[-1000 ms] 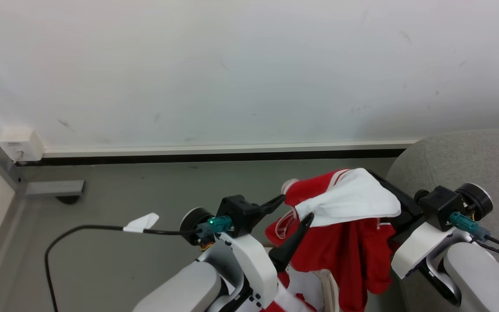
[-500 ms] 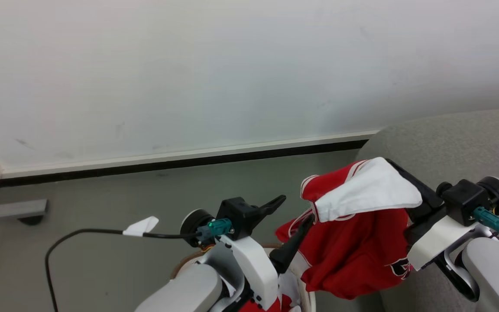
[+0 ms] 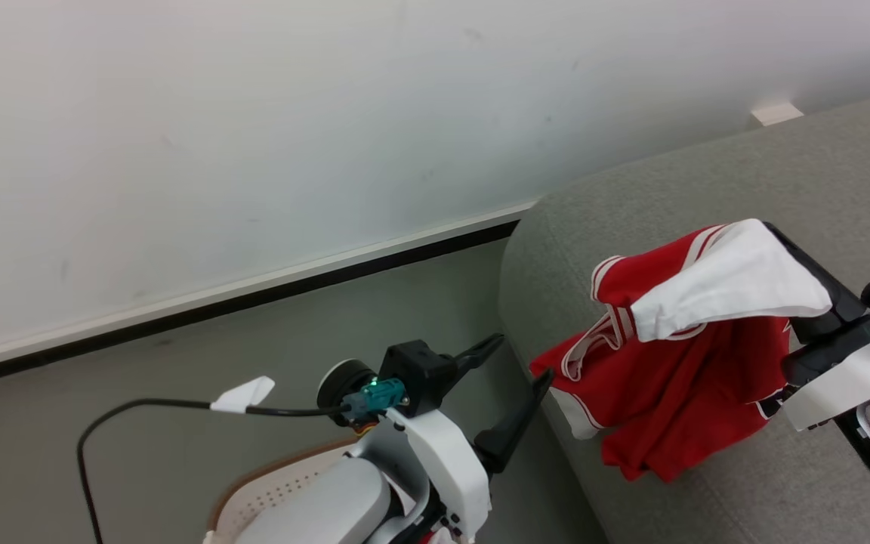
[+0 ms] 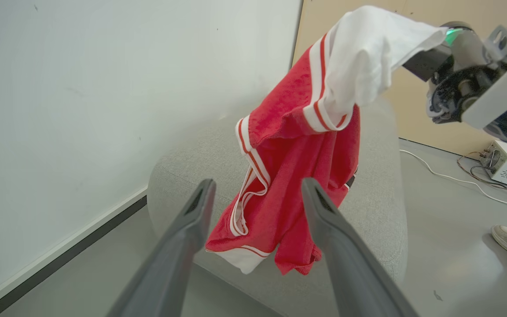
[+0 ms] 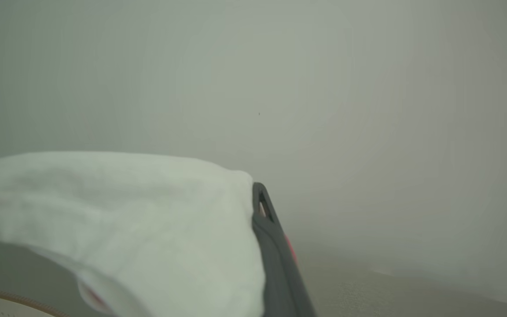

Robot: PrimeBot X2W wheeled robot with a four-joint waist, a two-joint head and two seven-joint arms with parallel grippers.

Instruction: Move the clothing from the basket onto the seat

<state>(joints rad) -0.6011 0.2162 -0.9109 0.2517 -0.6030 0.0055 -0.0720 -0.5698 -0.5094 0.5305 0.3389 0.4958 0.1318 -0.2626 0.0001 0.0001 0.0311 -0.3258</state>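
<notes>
The clothing (image 3: 677, 378) is across. A second ago it dangled over the basket (image 3: 276, 483); now it hangs below the right gripper (image 3: 778, 233) — jaws pinching its white fold — over the seat (image 3: 707, 174), its hem seemingly brushing the cushion. The left gripper (image 3: 519, 359), jaws spread and empty, has let the cloth swing clear of its tips. The carry looks nearly done — the release comes next.

No text can be read anywhere, not even on the clothing (image 3: 677, 378).
</notes>
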